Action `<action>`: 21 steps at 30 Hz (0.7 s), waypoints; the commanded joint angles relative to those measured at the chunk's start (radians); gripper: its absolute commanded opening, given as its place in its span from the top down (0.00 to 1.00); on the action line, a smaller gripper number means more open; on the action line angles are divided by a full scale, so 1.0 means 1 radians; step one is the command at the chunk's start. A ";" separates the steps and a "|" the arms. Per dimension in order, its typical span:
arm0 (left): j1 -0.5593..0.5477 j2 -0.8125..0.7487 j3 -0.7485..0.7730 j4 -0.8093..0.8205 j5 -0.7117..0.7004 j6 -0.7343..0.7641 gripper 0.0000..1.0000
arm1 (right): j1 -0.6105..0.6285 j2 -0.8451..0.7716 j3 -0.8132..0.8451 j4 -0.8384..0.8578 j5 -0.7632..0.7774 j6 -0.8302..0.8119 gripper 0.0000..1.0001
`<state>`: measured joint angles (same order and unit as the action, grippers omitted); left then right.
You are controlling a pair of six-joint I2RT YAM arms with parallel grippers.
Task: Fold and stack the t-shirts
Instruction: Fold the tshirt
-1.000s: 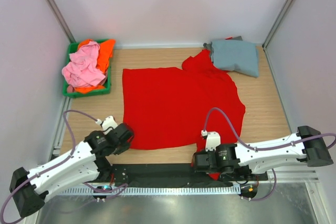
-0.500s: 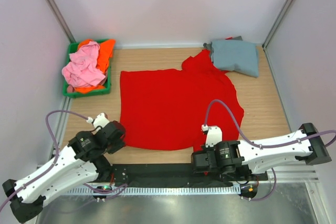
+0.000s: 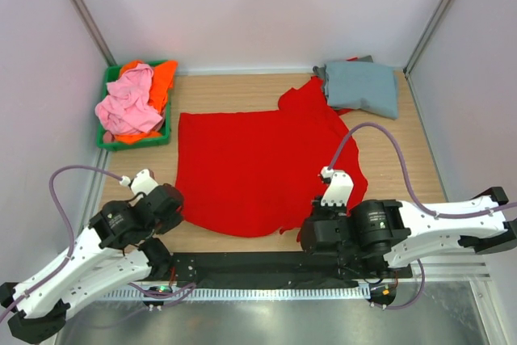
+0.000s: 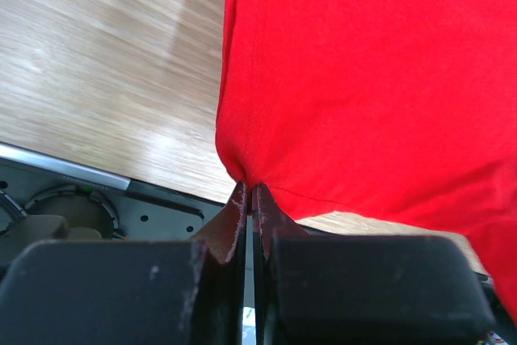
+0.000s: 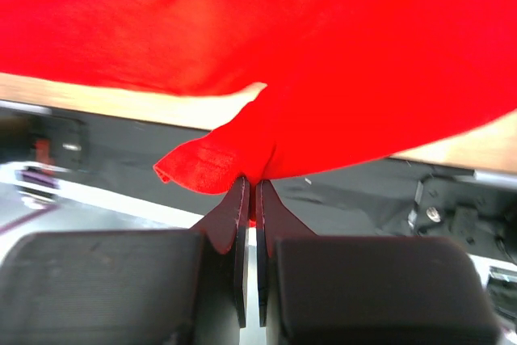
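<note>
A bright red t-shirt (image 3: pixel 258 163) lies spread on the wooden table (image 3: pixel 404 175). My left gripper (image 3: pixel 173 204) is shut on its near-left hem corner; the left wrist view shows the red cloth (image 4: pixel 363 78) pinched at the gripper (image 4: pixel 250 191) tips. My right gripper (image 3: pixel 312 230) is shut on the near-right sleeve, where a bunched fold of red shirt (image 5: pixel 323 38) rises from the gripper (image 5: pixel 250 182). A folded grey-blue t-shirt (image 3: pixel 363 86) rests at the back right. A pink t-shirt (image 3: pixel 128 104) and an orange t-shirt (image 3: pixel 164 78) sit crumpled in the bin.
The green plastic bin (image 3: pixel 133 142) stands at the back left by the wall. A black base plate (image 3: pixel 242 268) and a metal strip run along the near edge under both arms. One red sleeve (image 3: pixel 303 96) reaches up to the grey-blue shirt.
Both arms have risen with the shirt in their grip. The red shirt has slid leftward across the table, and its near edge now bows toward the table front.
</note>
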<state>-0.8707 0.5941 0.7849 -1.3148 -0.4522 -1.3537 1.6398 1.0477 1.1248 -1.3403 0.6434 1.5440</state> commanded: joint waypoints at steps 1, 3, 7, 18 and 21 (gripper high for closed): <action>-0.004 -0.007 0.040 -0.057 -0.069 0.005 0.99 | 0.003 0.000 0.101 -0.168 0.150 -0.042 0.99; -0.005 0.003 0.046 -0.057 -0.074 0.013 0.99 | 0.003 -0.005 0.134 -0.168 0.202 -0.058 0.99; -0.004 0.022 0.069 -0.057 -0.085 0.024 0.99 | -0.006 -0.014 0.197 -0.168 0.291 -0.119 0.98; -0.001 0.176 0.195 -0.035 -0.167 0.208 0.99 | -0.248 0.077 0.273 -0.034 0.348 -0.637 0.99; 0.016 0.246 0.224 -0.028 -0.174 0.269 0.99 | -0.395 0.078 0.274 0.022 0.309 -0.778 0.99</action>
<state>-0.8684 0.7860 0.9657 -1.3449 -0.5682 -1.1770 1.3510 1.1282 1.3670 -1.3476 0.9325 0.9974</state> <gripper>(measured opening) 0.014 0.073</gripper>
